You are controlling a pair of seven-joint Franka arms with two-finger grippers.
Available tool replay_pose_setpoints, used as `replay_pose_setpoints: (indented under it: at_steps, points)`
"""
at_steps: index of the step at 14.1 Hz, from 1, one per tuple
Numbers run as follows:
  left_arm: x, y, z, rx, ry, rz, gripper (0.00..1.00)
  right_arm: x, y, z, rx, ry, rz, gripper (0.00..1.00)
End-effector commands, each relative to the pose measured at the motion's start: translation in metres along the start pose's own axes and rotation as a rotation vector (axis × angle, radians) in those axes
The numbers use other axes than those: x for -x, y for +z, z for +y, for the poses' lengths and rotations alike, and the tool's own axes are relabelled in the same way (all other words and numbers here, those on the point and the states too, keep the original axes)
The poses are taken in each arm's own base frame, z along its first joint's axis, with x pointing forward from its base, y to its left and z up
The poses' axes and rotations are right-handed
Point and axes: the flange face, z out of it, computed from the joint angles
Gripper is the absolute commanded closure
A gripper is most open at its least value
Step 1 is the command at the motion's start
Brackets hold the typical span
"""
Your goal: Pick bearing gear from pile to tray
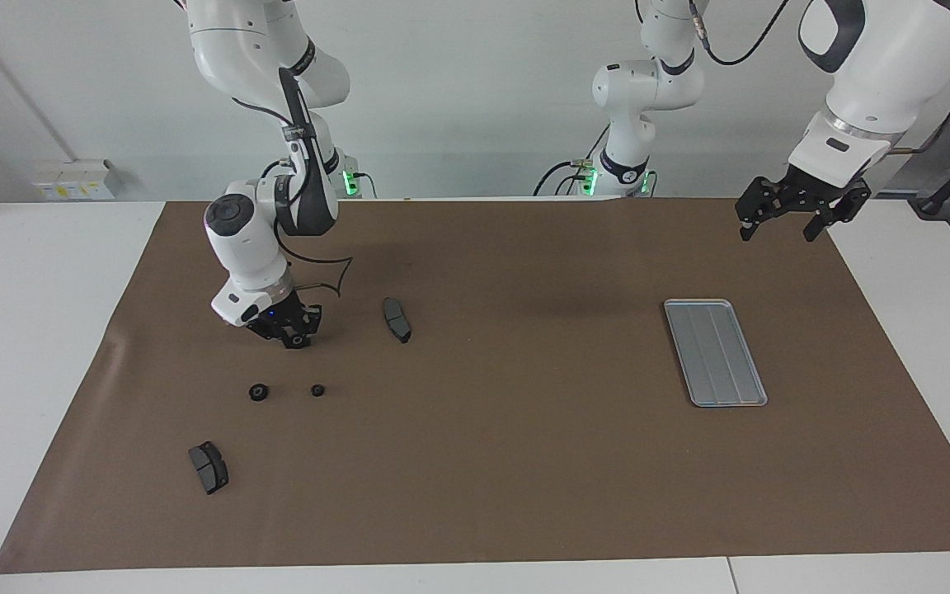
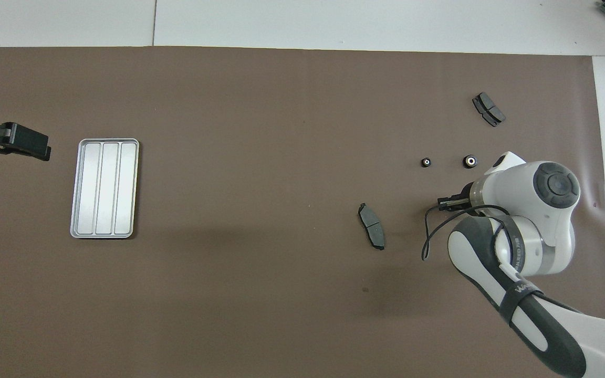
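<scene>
The pile lies loose at the right arm's end of the brown mat. My right gripper (image 1: 294, 337) is down at the mat there, shut on a small black bearing gear; in the overhead view its wrist hides all but the fingers (image 2: 447, 202). Two more bearing gears (image 1: 258, 393) (image 1: 317, 390) lie farther from the robots, also seen from overhead (image 2: 470, 161) (image 2: 426, 163). The silver tray (image 1: 714, 352) (image 2: 104, 188) sits with nothing in it toward the left arm's end. My left gripper (image 1: 778, 223) (image 2: 24, 143) waits open in the air near the mat's corner by the tray.
One dark grey brake pad (image 1: 397, 319) (image 2: 372, 233) lies beside my right gripper toward the table's middle. Another brake pad (image 1: 209, 467) (image 2: 488, 109) lies farthest from the robots. A black cable (image 2: 428, 231) loops off the right wrist.
</scene>
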Motion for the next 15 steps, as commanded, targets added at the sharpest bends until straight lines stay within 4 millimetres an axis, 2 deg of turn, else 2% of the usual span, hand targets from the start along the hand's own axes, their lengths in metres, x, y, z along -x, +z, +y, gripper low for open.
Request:
replay_pose_setpoints:
  at_steps: [1, 4, 7, 11, 15]
  points:
    - [0.008, -0.001, -0.003, -0.023, -0.013, 0.005, 0.0, -0.012, -0.05, -0.004, -0.022, 0.075, 0.009, 1.0]
    - [0.008, -0.001, -0.003, -0.023, -0.013, 0.005, 0.0, -0.02, -0.092, -0.03, -0.03, 0.12, 0.027, 1.0]
    - [0.008, -0.001, -0.002, -0.022, -0.012, 0.003, 0.0, -0.038, -0.129, -0.075, -0.038, 0.19, 0.026, 1.0]
    - [0.008, -0.001, -0.002, -0.022, -0.012, 0.003, 0.0, -0.046, -0.147, -0.141, -0.049, 0.244, 0.054, 1.0]
    - [0.008, -0.001, -0.002, -0.022, -0.012, 0.003, 0.0, -0.07, -0.144, -0.224, -0.071, 0.326, 0.076, 1.0]
